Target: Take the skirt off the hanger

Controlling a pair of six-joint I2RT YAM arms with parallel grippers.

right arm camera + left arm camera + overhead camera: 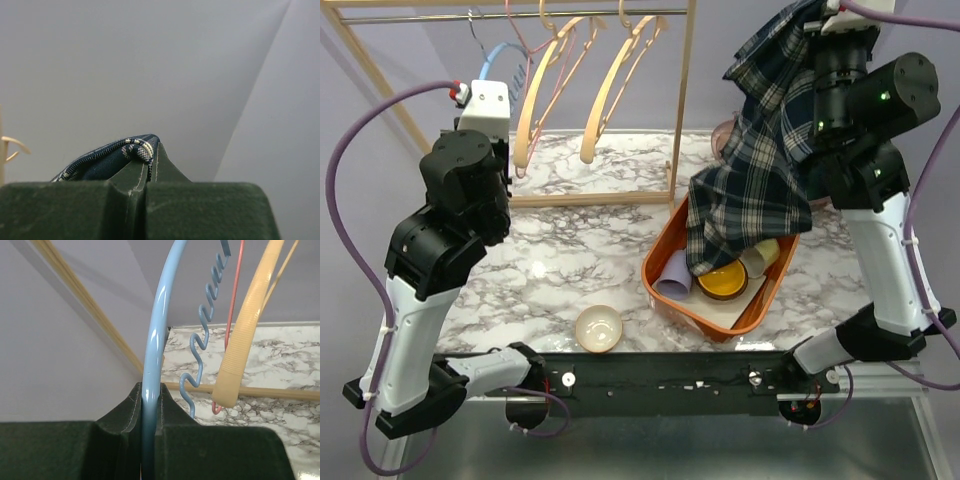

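skirt [760,170], dark plaid: top edge pinched in the closed right claw [150,156], held high at right, well apart from the rack [677,100]; lower end drapes into the orange tray [681,313].
tray contents: purple cup [672,275], yellow bowl [723,282], cream cup [760,258].
left claw [150,395]: narrow, clamped on the blue hanger [157,320].
small bowl [599,328]: on the table [570,260], outside the tray.

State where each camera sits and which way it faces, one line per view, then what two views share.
Top external: above and behind, looking down on the marble table, rack and skirt; both arms show.
Left wrist: on the left arm, facing the rack; left tool shut on the blue hanger.
Right wrist: on the right arm, facing bare wall; right tool shut on the skirt.
Shared: the skirt shows in top and right wrist views.
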